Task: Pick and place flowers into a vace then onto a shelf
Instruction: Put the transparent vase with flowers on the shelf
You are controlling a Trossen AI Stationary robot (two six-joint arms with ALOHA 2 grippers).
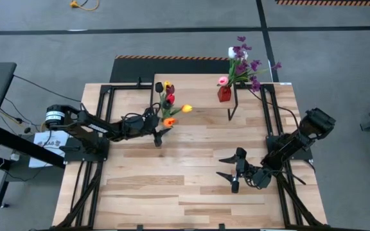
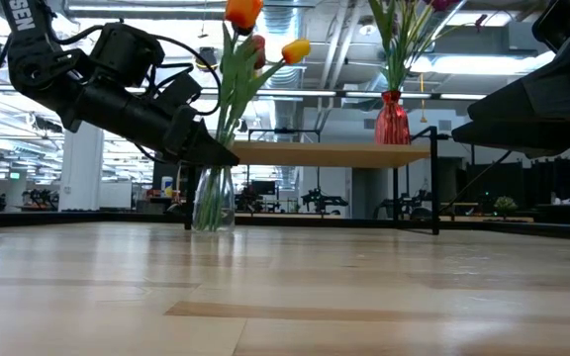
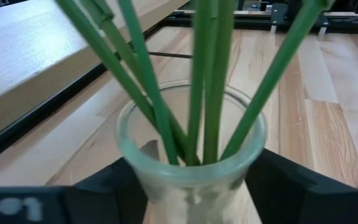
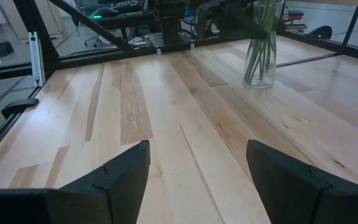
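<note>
A clear glass vase (image 3: 191, 174) with several tulips (image 1: 169, 102), their heads red, yellow and orange, stands upright on its base on the table (image 2: 213, 203), just in front of the shelf (image 2: 334, 153). My left gripper (image 3: 192, 165) is shut on this vase, reaching in from the table's left (image 1: 156, 131). On the shelf (image 1: 198, 90) stands a red vase (image 1: 224, 94) holding purple sprigs and a pink tulip. My right gripper (image 1: 231, 172) hangs open over the table's right half, with only bare wood between its fingers (image 4: 197, 168). My left gripper pinches the clear vase between its two fingers (image 3: 104, 186), one on each side of the glass wall just below the rim (image 3: 143, 186). The fingers come nearly level from the table's left, slanting slightly down. The vase stands upright with its base on the table.
The shelf's thin black legs (image 2: 435, 188) stand on the table to the left and right of the clear vase. Black frame rails (image 1: 272, 115) run along both sides of the tabletop. Open wood (image 1: 185, 186) lies between the two grippers and toward the near edge.
</note>
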